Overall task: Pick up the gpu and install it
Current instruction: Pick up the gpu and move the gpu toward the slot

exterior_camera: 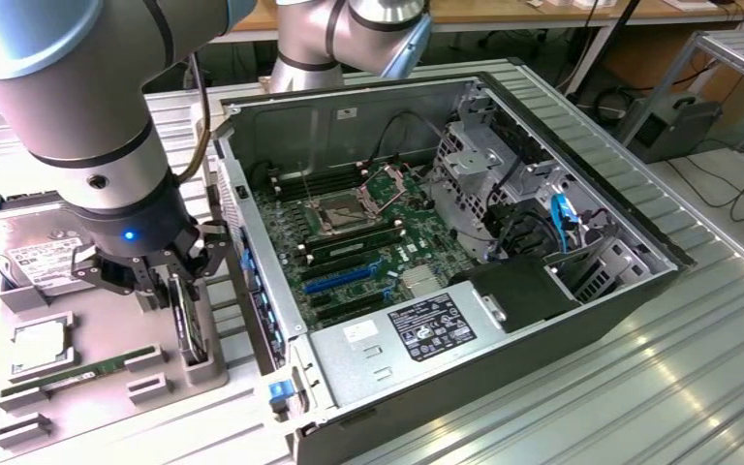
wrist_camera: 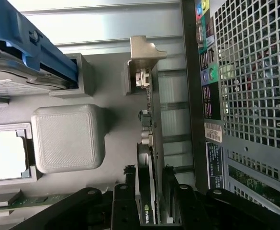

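item: gpu (exterior_camera: 189,334), upright on edge in tray (exterior_camera: 101,412) slot beside case (exterior_camera: 476,392). we note claw (exterior_camera: 174,286) straddling it, jaws apart.

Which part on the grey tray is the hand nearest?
The gpu, standing on edge and straddled by the open hand; the hard drive, processor and memory stick lie farther off.

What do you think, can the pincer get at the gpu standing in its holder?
Probably yes. The pincer hangs right over the gpu, its open fingers on either side of the card, which stands on edge in the gray tray. Nothing appears to lie between fingers and card.
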Controlling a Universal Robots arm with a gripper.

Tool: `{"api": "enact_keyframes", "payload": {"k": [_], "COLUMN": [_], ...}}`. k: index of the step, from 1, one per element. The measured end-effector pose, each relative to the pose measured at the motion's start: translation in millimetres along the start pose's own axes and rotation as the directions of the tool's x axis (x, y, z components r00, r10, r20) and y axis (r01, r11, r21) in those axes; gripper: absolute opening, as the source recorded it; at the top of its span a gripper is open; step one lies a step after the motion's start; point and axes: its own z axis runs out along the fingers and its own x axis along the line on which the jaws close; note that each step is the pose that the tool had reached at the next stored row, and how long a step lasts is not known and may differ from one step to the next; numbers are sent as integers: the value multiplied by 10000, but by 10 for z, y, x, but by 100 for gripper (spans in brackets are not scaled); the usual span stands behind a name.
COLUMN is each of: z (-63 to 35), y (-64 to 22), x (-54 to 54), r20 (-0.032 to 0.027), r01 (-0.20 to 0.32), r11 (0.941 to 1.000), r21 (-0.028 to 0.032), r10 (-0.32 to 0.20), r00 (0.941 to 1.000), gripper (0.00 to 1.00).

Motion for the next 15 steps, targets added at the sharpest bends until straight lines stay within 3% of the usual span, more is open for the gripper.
{"api": "enact_keyframes", "payload": {"k": [15], "z": [22], "y": [29], "x": [5], "r20": [8], "r01": [-33], "r11": [10000], "r21": [2], "r10": [33], "r00": [10000], "gripper": [36]}}
